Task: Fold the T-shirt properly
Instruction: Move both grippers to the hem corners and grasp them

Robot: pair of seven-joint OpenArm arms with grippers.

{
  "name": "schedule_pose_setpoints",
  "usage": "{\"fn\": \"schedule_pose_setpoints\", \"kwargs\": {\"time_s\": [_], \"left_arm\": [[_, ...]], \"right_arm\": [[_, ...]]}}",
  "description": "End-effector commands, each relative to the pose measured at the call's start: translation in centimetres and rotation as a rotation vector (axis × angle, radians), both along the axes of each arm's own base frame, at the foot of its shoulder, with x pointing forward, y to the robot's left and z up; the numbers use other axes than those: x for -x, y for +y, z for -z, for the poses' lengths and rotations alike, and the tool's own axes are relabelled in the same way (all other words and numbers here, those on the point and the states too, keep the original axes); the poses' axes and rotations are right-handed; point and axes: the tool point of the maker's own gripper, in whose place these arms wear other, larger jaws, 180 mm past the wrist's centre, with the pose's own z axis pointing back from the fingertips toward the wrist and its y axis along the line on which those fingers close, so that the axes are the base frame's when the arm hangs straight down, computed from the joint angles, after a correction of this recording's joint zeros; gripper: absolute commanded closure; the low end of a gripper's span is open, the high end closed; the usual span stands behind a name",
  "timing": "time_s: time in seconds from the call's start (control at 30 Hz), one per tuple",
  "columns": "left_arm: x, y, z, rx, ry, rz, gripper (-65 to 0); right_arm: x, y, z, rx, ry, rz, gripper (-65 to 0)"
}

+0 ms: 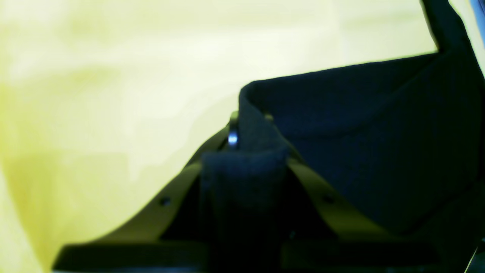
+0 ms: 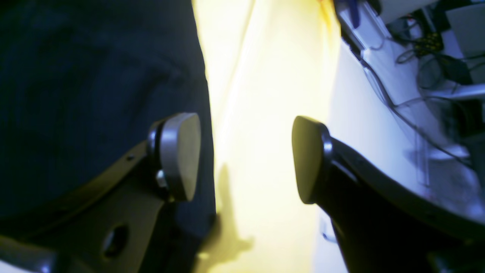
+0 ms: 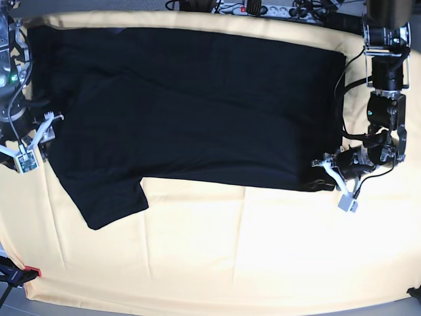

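Across the counter, over the pale yellow cloth (image 3: 217, 257), the T-shirt (image 3: 191, 105) lies spread flat, black side up, one sleeve (image 3: 108, 197) splayed toward the near edge. No print shows from this side.

My left jaws (image 1: 248, 138) are clenched on a hem corner of the shirt; the wrist view shows a fold of black fabric pinched and standing up between them. My right jaws (image 2: 246, 159) stand released, straddling the shirt's edge, one pad over black fabric, the other over yellow cloth, nothing grasped.

Handling, by my judgement: light, limp cotton, sags and drags, likely to bunch if pulled from one corner alone. Best taken at hem corners and shoulder seams, both sides together.

Brands, labels, writing: none legible anywhere.
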Motion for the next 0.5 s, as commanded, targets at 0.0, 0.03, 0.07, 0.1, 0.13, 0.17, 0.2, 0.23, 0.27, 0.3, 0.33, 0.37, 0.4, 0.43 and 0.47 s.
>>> {"fn": "schedule_pose_setpoints", "kwargs": {"time_s": [0.0,0.03,0.07,0.1,0.13,0.17,0.2,0.23,0.27,0.3,0.33,0.37,0.4,0.43,0.47], "left_arm": [[-1.8,0.8,-2.9,0.004,-0.09,-0.021,0.0],[-2.0,0.9,-3.0,-0.01,-0.096,-0.022,0.0],[-2.1,1.0,-3.1,-0.017,-0.099,-0.021,0.0],[-2.2,1.0,-3.1,-0.02,-0.1,-0.022,0.0],[-2.2,1.0,-3.1,-0.019,-0.1,-0.021,0.0],[-2.1,1.0,-3.0,-0.019,-0.098,-0.02,0.0],[-2.1,1.0,-2.9,-0.019,-0.096,-0.02,0.0],[-2.0,1.0,-2.9,-0.02,-0.095,-0.02,0.0],[-2.0,1.0,-2.8,-0.02,-0.093,-0.02,0.0],[-1.9,1.0,-2.8,-0.021,-0.092,-0.019,0.0],[-1.9,1.0,-2.7,-0.022,-0.089,-0.018,0.0],[-1.8,1.0,-2.6,-0.023,-0.087,-0.018,0.0],[-1.8,1.0,-2.6,-0.026,-0.086,-0.018,0.0],[-1.8,1.0,-2.6,-0.029,-0.086,-0.018,0.0],[-1.8,1.0,-2.6,-0.029,-0.086,-0.018,0.0]], "right_arm": [[-1.5,-0.5,-1.1,-0.021,-0.041,0.001,-40.5],[-2.4,-0.5,-0.3,-0.076,-0.027,-0.001,-40.5],[-3.2,-0.5,0.4,-0.133,-0.011,-0.002,-40.5],[-4.0,-0.6,1.1,-0.186,0.005,0.0,-40.5],[-4.8,-0.7,1.9,-0.235,0.024,0.003,-40.5],[-5.4,-0.8,2.7,-0.28,0.043,0.004,-40.5],[-6.0,-0.9,3.4,-0.326,0.066,0.004,-40.5],[-6.6,-1.0,4.1,-0.373,0.091,0.004,-40.5],[-7.0,-0.8,4.8,-0.421,0.118,-0.003,-40.5],[-7.4,-0.8,5.5,-0.468,0.144,-0.008,-40.5],[-7.7,-0.8,6.0,-0.515,0.165,-0.013,-40.5],[-7.9,-0.8,6.5,-0.56,0.18,-0.018,-40.5],[-8.2,-1.0,7.0,-0.594,0.192,-0.013,-40.5],[-8.4,-1.4,7.5,-0.618,0.205,0.001,-40.5],[-8.4,-1.7,8.1,-0.635,0.221,0.01,-40.5]]}}
